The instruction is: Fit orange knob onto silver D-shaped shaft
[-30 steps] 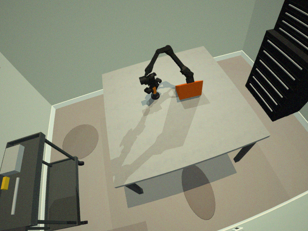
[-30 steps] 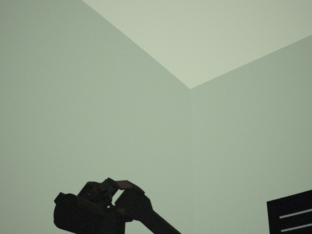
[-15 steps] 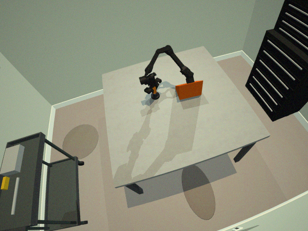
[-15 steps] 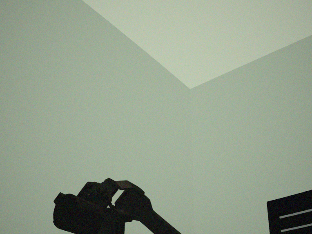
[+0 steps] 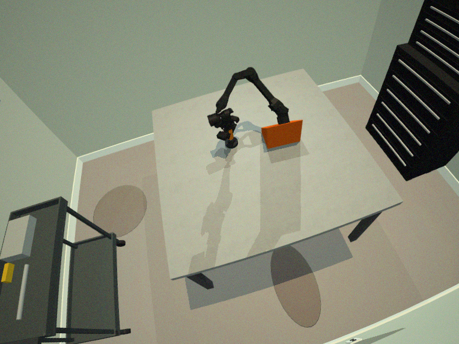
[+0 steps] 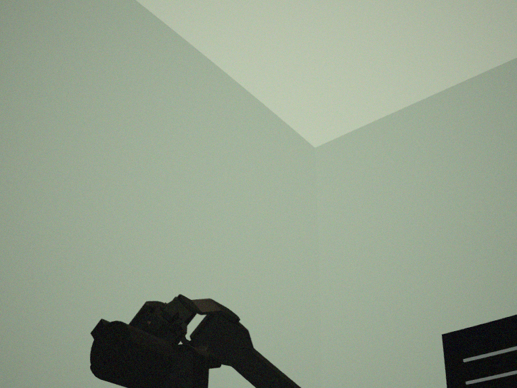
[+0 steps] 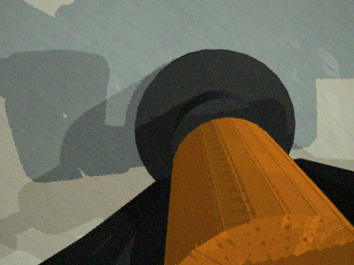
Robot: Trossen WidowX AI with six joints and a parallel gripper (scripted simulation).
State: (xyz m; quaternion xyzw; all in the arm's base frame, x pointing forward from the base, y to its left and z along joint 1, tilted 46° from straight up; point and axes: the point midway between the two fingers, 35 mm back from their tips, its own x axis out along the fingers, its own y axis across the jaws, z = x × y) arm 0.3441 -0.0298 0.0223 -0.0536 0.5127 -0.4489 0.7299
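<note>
The orange knob (image 5: 231, 134) (image 7: 224, 176) is held upright or nearly so over the dark round pedestal (image 5: 234, 144) (image 7: 213, 71). My gripper (image 5: 230, 131) (image 7: 231, 182) is shut on the knob, with one black finger on each side of it in the wrist view. In the wrist view the knob's lower end overlaps the raised round middle of the pedestal. Whether it touches the pedestal or stands a little above it I cannot tell. The silver shaft, its flat side and the knob's hole are hidden by the knob. The exterior view shows neither knob nor pedestal.
An orange upright panel (image 5: 282, 134) stands on the pale table (image 5: 325, 175) in front of the arm's base, right of the pedestal. Arm shadows fall across the table. A dark cart (image 5: 94, 283) and black drawer cabinets (image 5: 413, 117) stand off the table.
</note>
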